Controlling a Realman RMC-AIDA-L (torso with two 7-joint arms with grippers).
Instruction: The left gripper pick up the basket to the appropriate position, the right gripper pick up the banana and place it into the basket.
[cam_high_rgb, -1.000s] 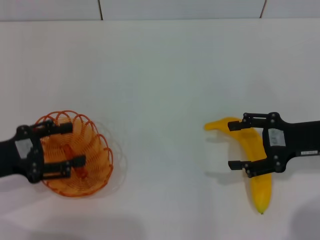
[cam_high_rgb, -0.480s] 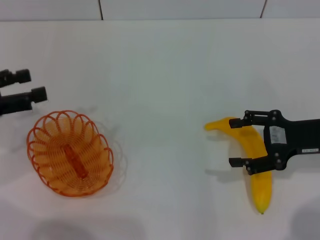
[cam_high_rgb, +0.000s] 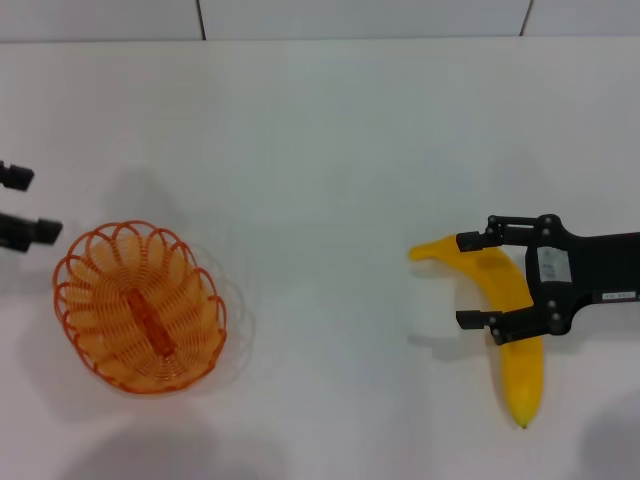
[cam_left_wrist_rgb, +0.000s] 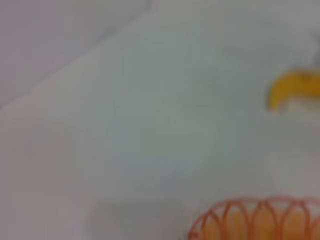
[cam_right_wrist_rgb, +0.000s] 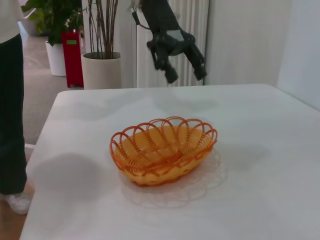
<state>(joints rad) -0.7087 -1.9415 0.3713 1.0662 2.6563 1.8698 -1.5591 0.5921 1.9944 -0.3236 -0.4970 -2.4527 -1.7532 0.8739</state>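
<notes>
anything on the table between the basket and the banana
No. In the head view, only bare white table lies between the basket and the banana.

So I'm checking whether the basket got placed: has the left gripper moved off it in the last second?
Yes. The left gripper has pulled away from over the basket toward the table's left edge, fingers open.

White table, potted plants

My basket, an oval orange wire one with a looped rim, sits upright and empty near the table's left edge. My banana, smooth, curved and yellow, lies flat toward the right edge, well apart from it.
</notes>
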